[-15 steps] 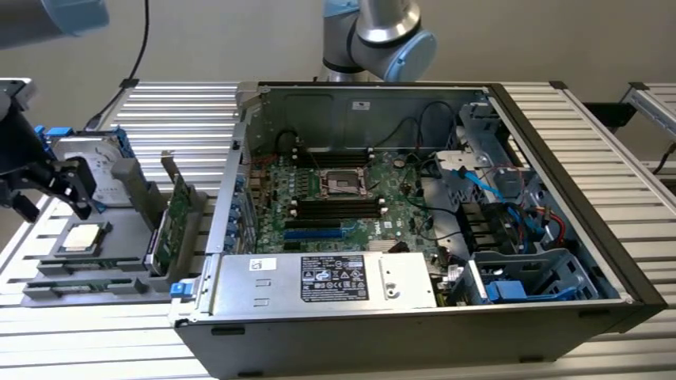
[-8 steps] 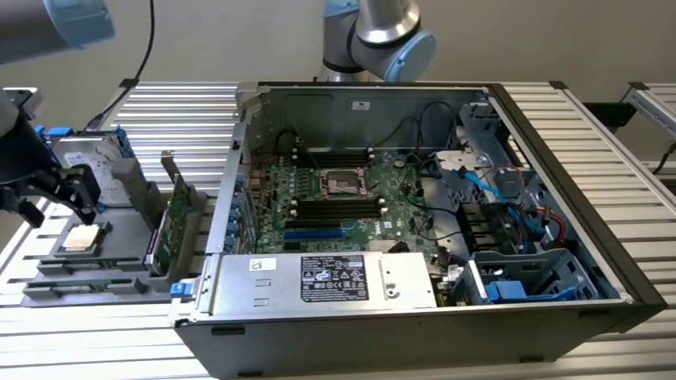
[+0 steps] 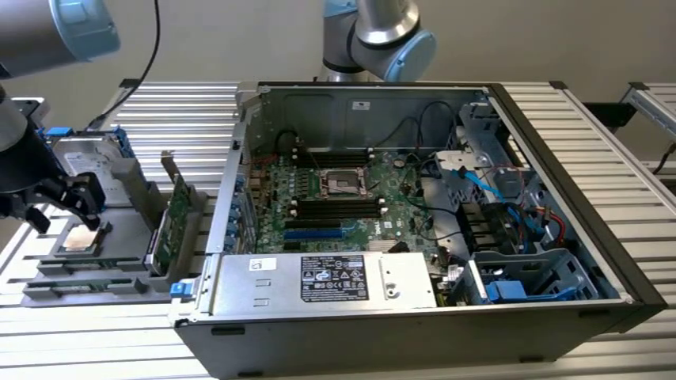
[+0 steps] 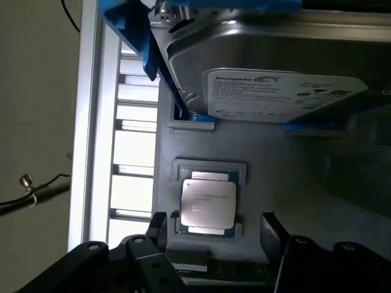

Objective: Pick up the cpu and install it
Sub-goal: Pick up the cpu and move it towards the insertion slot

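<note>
The cpu [image 4: 208, 204] is a small square chip with a dull silver top, lying flat in a recess of the grey holder [image 4: 269, 177]. In the exterior view the cpu [image 3: 82, 237] sits on the grey holder at that view's left, outside the computer case. My gripper [image 4: 214, 224] hovers just above it, open, with one black finger [image 4: 157, 227] on each side of the chip and not touching it. In the exterior view the gripper [image 3: 66, 207] hangs over the chip. The empty cpu socket [image 3: 343, 184] lies on the green motherboard inside the open case.
A silver hard drive [image 4: 275, 91] with a white label stands in a blue bracket just beyond the cpu. A green circuit card stands upright in the holder beside the case wall. The case [image 3: 634, 269] holds a power supply [image 3: 328, 279], cables and drive cages.
</note>
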You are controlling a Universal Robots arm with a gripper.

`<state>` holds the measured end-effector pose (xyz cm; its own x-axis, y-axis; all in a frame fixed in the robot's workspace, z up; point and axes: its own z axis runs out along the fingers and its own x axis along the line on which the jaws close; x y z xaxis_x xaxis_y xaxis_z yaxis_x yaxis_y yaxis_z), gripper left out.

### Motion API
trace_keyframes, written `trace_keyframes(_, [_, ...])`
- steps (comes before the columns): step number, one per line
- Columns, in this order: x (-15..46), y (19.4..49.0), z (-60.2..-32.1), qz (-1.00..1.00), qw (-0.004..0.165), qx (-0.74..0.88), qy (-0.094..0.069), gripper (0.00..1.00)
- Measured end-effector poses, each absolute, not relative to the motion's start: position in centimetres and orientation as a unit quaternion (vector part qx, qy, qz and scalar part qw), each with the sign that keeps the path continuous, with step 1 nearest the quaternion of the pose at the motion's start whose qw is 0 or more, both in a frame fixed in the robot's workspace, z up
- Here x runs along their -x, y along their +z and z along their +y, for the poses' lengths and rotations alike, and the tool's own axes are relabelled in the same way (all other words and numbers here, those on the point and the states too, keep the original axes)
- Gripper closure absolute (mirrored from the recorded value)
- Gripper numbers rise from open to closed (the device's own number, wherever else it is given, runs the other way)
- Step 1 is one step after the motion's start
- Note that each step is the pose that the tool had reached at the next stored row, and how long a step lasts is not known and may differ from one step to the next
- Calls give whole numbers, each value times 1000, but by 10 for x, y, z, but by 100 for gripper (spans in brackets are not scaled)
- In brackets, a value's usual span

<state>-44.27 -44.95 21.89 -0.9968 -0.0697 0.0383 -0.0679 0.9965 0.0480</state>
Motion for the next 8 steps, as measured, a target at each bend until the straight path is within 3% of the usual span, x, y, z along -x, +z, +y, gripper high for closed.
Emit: trace_keyframes(8, [443,204,-444,-999,20,-34,-23,28])
